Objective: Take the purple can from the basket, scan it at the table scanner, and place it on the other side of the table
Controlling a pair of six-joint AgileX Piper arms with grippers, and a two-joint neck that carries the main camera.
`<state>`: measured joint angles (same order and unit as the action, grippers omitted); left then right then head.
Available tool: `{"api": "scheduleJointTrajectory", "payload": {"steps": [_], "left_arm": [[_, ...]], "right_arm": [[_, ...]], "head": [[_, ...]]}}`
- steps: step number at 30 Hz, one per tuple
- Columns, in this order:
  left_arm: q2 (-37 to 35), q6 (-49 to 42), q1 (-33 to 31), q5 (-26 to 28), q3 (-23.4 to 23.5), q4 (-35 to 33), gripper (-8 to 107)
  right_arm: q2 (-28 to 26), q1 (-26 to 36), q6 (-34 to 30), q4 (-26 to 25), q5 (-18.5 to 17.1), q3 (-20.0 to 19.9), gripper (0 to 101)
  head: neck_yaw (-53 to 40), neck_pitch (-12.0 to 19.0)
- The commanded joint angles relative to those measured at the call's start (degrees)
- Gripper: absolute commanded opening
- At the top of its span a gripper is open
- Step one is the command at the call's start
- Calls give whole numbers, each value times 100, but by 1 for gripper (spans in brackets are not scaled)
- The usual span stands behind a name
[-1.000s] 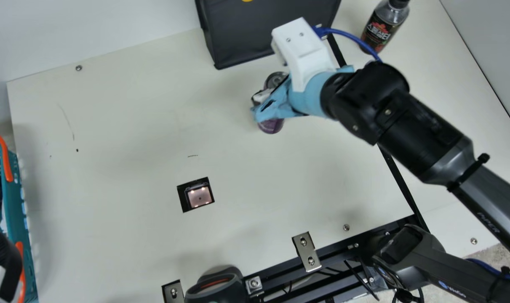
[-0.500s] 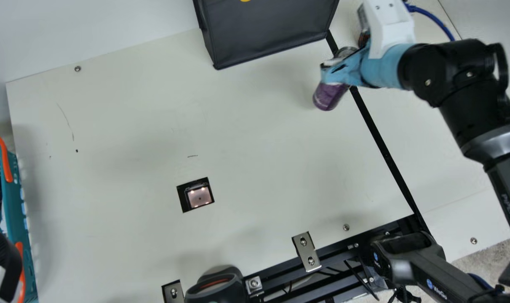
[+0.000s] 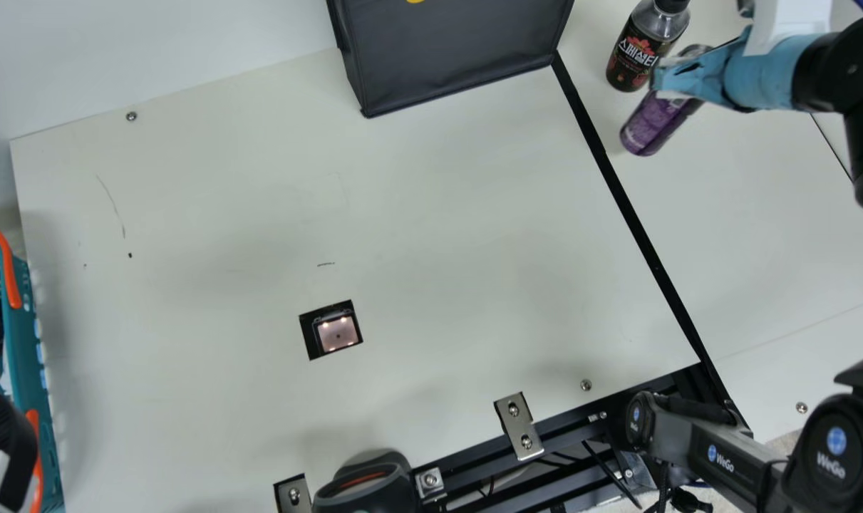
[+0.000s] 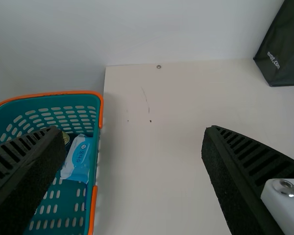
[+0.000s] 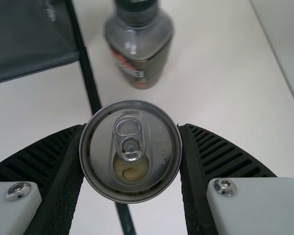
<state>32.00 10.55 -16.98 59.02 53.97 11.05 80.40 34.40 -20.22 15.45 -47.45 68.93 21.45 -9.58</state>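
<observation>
Plainly, the purple cylindrical metal can [image 3: 648, 128] is pinched in the right claw [image 3: 666, 80], near the clear, black-capped bottle [image 3: 634, 53] and right of the long black strip [image 3: 641, 235] on the cream tabletop [image 3: 224, 214], while the left claw [image 3: 5, 434] gapes wide near the teal plastic basket [image 3: 28, 356].

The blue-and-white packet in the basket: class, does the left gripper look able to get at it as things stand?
Probably yes: the left gripper is open and empty, and the basket has no lid over the packet. The side wall close beside it might crowd the grip, though.
</observation>
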Motion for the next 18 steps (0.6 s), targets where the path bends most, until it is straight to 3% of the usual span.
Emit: {"api": "scheduleJointTrajectory", "payload": {"steps": [1, 9, 18], "left_arm": [[0, 0, 0, 0, 0, 0, 90], [0, 0, 0, 0, 0, 0, 90], [0, 0, 0, 0, 0, 0, 90]], "right_arm": [[117, 250, -168, 49, -3, 96, 0], [587, 698, -418, 123, 34, 503, 0], [1132, 827, -281, 54, 178, 932, 0]], "head": [[13, 166], [13, 166], [13, 166]]}}
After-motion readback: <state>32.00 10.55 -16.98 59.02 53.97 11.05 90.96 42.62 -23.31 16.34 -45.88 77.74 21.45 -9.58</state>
